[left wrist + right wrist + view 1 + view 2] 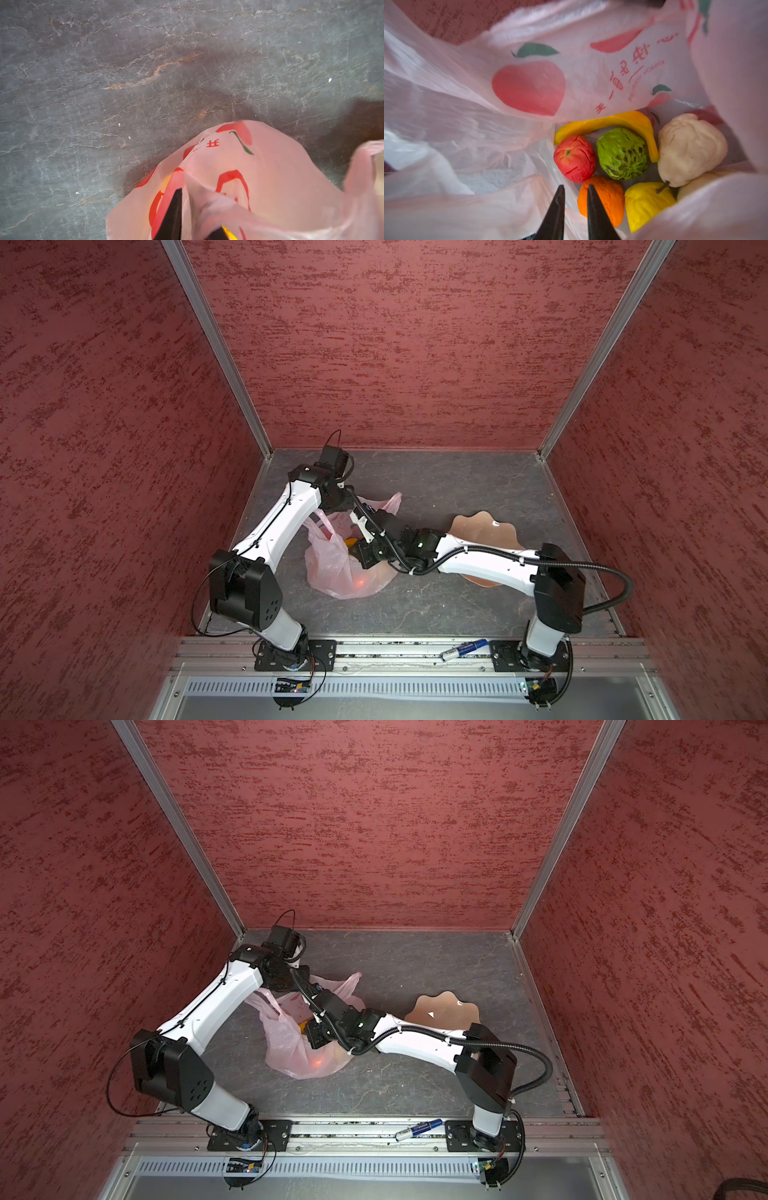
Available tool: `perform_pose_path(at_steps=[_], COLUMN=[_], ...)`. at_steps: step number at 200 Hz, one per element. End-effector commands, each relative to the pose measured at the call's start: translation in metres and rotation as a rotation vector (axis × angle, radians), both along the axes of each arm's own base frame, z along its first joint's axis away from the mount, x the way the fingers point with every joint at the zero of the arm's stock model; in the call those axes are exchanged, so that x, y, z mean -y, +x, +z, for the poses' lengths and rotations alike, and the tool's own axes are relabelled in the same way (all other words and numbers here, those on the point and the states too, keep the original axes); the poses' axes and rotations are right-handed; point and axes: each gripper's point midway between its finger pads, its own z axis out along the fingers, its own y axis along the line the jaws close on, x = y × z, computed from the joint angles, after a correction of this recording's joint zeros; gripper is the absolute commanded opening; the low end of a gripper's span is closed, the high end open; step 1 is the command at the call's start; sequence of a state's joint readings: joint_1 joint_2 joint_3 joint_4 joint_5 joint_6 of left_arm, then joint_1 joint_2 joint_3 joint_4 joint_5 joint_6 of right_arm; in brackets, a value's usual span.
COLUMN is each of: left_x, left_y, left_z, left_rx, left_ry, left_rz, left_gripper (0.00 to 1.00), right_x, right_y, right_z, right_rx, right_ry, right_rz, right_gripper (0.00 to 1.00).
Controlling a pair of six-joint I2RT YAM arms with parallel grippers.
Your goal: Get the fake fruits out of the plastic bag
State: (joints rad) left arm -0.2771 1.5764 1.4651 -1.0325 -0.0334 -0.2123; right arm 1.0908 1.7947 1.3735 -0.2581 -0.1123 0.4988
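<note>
In the left wrist view, the left gripper (pixel 197 209) is seen nearly closed on a bunched fold of the plastic bag (pixel 270 176), whose printed film is spread just beyond its fingertips. In the right wrist view, the right gripper (pixel 576 186) is held almost shut with nothing held in the narrow gap, and the fake fruits (pixel 622 153) are heaped just past its tips, inside the bag. In both top views the bag is found directly beneath both grippers.
</note>
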Motion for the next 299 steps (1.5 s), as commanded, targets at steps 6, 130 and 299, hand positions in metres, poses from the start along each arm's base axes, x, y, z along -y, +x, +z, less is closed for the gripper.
perform_pose_path(at_steps=[6, 130, 299], left_x=[0.004, 0.003, 0.0], left_y=[0.009, 0.053, -0.041], left_z=[0.005, -0.003, 0.098], left_rx=[0.027, 0.045, 0.197], left_ry=[-0.058, -0.032, -0.234], left_rz=[0.001, 0.066, 0.077], left_gripper=[0.18, 0.18, 0.72], right_x=[-0.016, 0.013, 0.016], right_y=[-0.015, -0.127, -0.071], right_z=[-0.004, -0.089, -0.01], right_rx=[-0.009, -0.218, 0.064], right_ry=[0.022, -0.151, -0.046], right_rz=[0.099, 0.298, 0.022], right_gripper=[0.21, 0.2, 0.31])
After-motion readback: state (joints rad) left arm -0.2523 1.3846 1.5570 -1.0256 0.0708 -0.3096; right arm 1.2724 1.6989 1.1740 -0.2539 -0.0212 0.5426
